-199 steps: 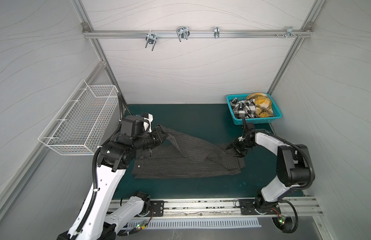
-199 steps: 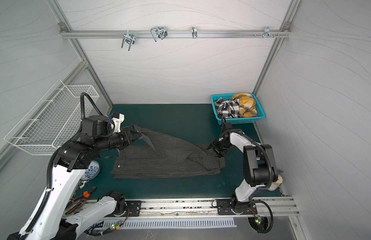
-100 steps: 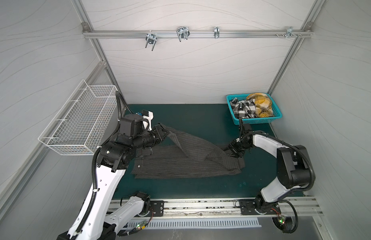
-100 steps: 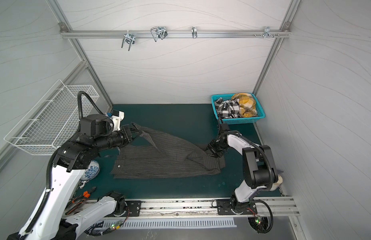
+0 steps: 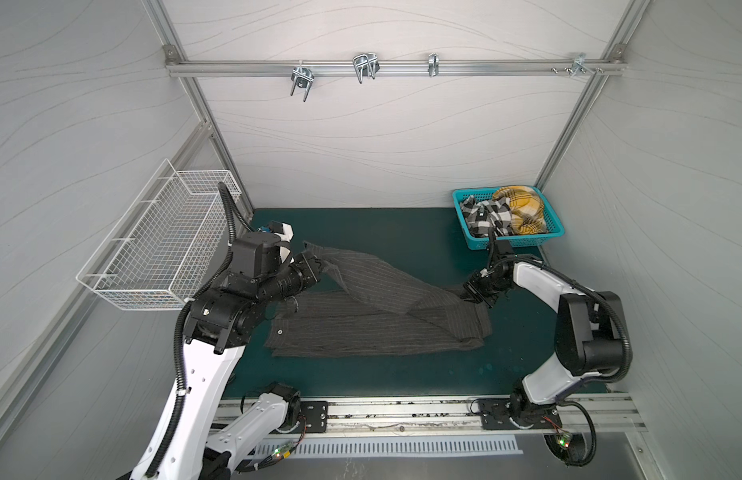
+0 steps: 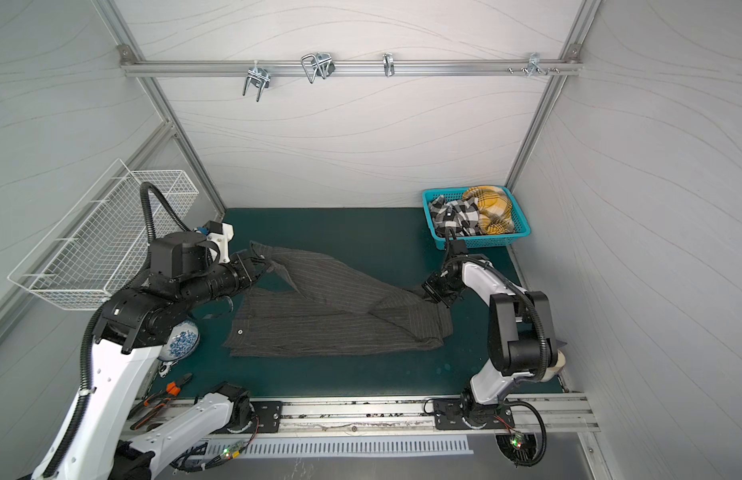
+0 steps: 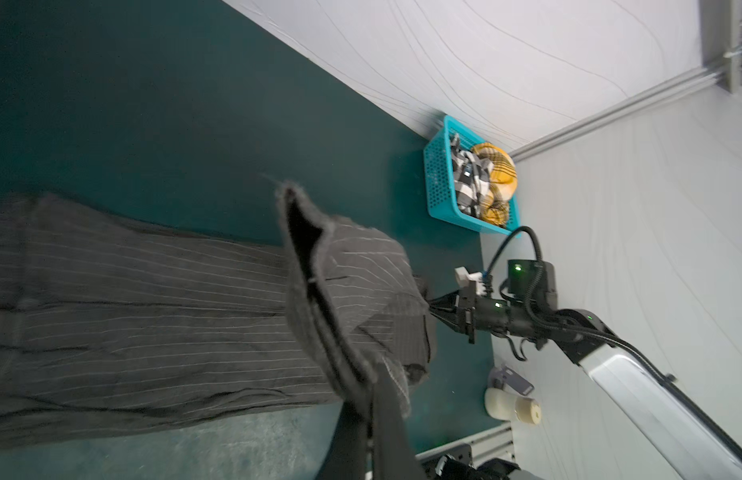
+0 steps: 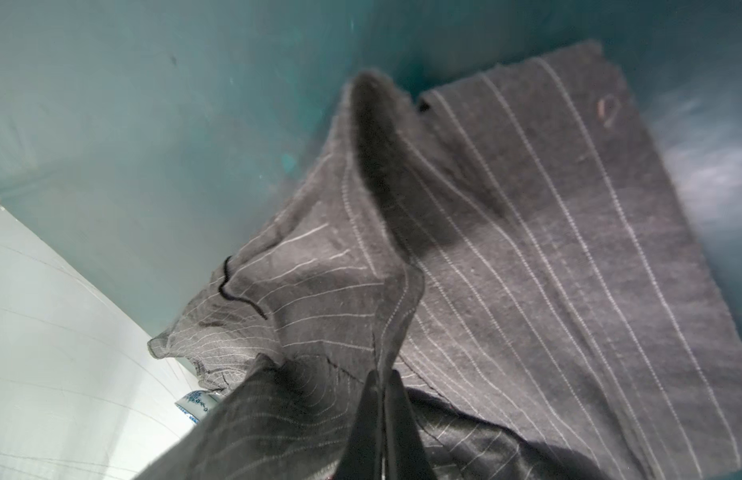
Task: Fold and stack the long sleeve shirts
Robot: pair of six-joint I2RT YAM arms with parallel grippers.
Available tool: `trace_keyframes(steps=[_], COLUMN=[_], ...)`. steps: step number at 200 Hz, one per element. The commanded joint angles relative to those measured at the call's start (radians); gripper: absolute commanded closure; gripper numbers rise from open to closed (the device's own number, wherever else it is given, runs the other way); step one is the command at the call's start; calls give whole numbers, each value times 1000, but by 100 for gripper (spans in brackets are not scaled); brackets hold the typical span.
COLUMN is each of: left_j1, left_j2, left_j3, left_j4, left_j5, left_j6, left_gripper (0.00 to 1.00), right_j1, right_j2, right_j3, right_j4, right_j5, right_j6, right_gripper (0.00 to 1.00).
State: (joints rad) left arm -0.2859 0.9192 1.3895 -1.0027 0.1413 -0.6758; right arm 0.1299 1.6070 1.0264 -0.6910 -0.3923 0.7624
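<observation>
The right gripper (image 8: 381, 376) clamps a raised, stitched fold of the charcoal pinstriped shirt (image 8: 548, 249). Much of the shirt lies flat on the green mat (image 8: 153, 124), whose far surface appears blurred, possibly scuffed.

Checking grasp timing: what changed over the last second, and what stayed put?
The right gripper closed on the nearest end of the dark pinstriped shirt, barely shifting. The left gripper stayed shut on the raised sleeve; shirt body and teal basket of plaid shirts unchanged.
</observation>
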Motion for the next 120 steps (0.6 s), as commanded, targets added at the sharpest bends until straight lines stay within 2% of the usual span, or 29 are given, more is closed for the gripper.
trace_keyframes(steps=[1, 36, 78, 93, 98, 112, 120], left_j1=[10, 10, 10, 10, 10, 10, 10], left_j2=[-40, -140, -165, -171, -170, -177, -188], left_j3=[-64, -189, -132, -153, -165, -206, -233], left_j4=[-38, 139, 116, 101, 97, 117, 144], left_j5=[-69, 146, 185, 162, 157, 189, 209], left_j6=[-1, -29, -90, -100, -98, -96, -105], left_gripper=[100, 100, 100, 100, 100, 100, 100], right_j1=[-12, -13, -10, -9, -9, -2, 5], right_j2=[-31, -1, 74, 80, 79, 48, 13], right_j3=[6, 7, 24, 24, 20, -5, -25], right_j4=[-71, -49, -33, -33, -32, -24, -24], right_j5=[9, -3, -3, -2, -10, -26, -11], right_j6=[-54, -94, -127, -134, -133, -121, -110], right_gripper=[100, 100, 100, 100, 93, 64, 56])
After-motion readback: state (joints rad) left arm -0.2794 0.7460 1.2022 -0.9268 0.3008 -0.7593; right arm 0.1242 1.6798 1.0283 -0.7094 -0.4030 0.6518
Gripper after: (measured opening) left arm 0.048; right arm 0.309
